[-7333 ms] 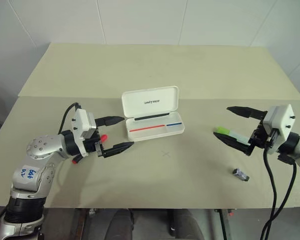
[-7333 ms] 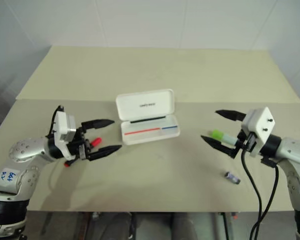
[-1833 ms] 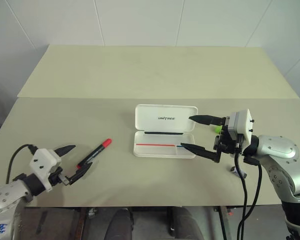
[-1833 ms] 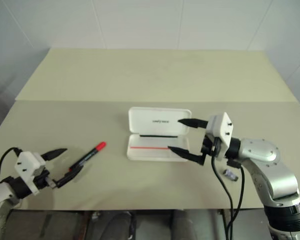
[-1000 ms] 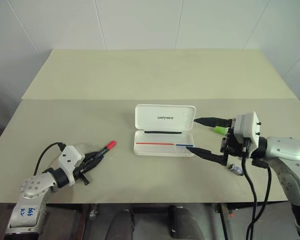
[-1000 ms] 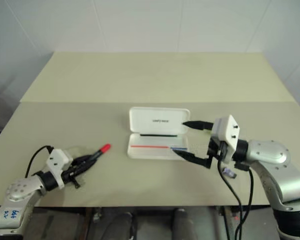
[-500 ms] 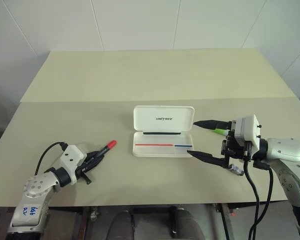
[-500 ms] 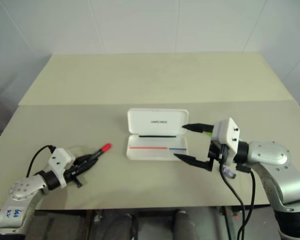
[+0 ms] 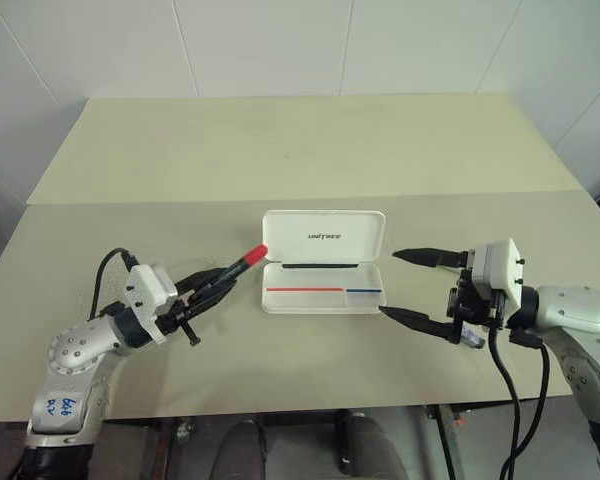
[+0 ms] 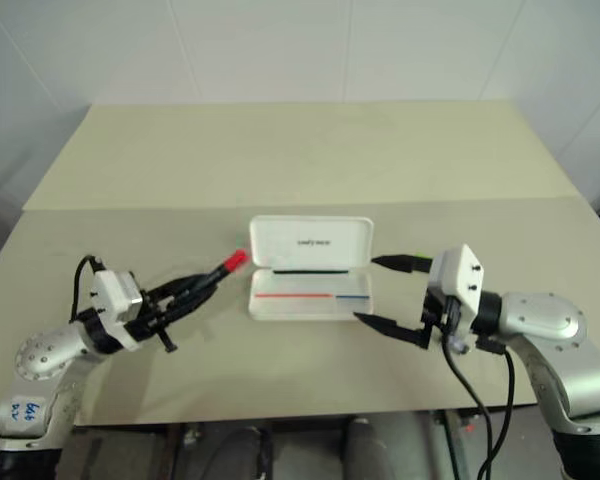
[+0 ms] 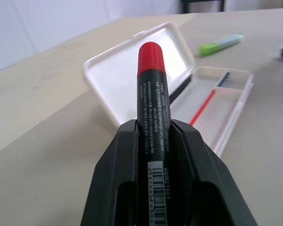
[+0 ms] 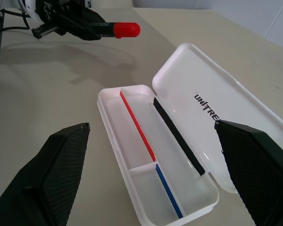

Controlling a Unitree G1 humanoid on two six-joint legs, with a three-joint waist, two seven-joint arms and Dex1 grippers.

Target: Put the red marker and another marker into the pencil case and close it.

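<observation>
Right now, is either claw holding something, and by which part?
The left gripper pinches the red marker by its black barrel, cap sticking out. The right gripper is open, holding nothing.

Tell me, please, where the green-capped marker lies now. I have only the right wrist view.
Observer: The green-capped marker lies flat on the table, just past the right end of the open pencil case.
Operator: Is anything else lying near my right arm?
Observer: Yes, a small dark stub lies on the table close under the wrist behind the right gripper, whose fingers are wide apart.
</observation>
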